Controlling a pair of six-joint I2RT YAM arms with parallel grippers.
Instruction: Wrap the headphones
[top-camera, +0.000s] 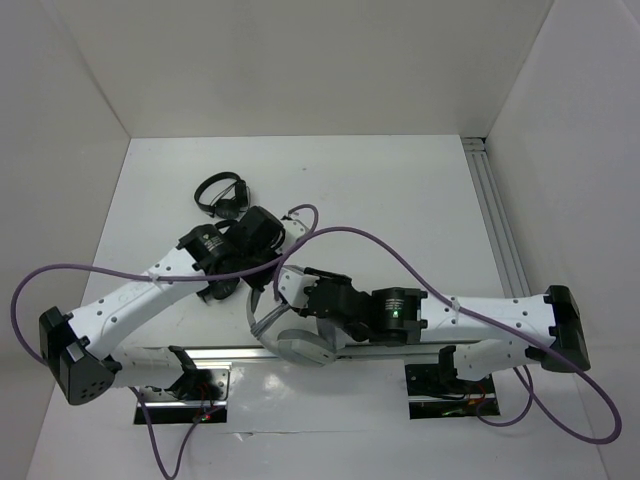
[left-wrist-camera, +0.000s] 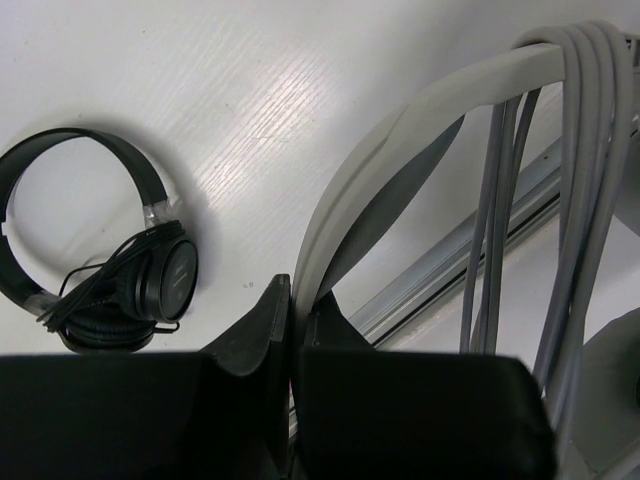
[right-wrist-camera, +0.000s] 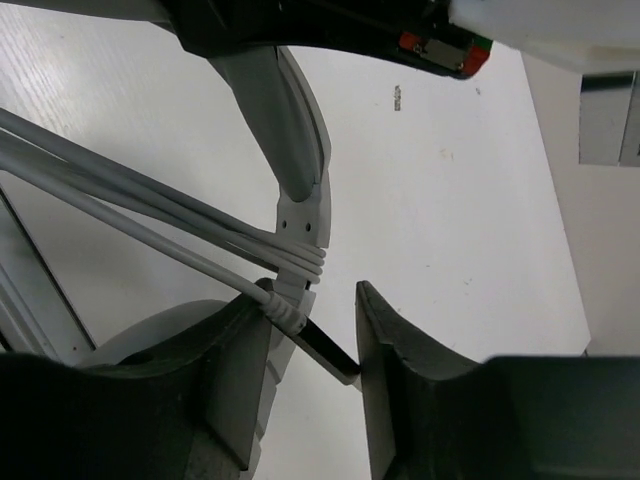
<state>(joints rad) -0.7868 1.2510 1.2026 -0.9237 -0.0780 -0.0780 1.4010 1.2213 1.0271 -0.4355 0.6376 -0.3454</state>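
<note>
The light-grey headphones (top-camera: 290, 342) hang between my two arms near the table's front, one ear cup lowest. In the left wrist view my left gripper (left-wrist-camera: 295, 312) is shut on the wide headband (left-wrist-camera: 400, 120). The thin grey cable (left-wrist-camera: 585, 70) lies in several turns over the headband. In the right wrist view the turns (right-wrist-camera: 300, 255) cross the headband's slider (right-wrist-camera: 300, 205). The cable's end plug (right-wrist-camera: 325, 348) spans the gap of my right gripper (right-wrist-camera: 312, 345), touching both fingers.
Small black headphones (top-camera: 220, 193) lie on the table behind the left arm, also showing in the left wrist view (left-wrist-camera: 110, 270). An aluminium rail (top-camera: 230, 353) runs along the near edge, another (top-camera: 497, 225) along the right. White walls enclose the table.
</note>
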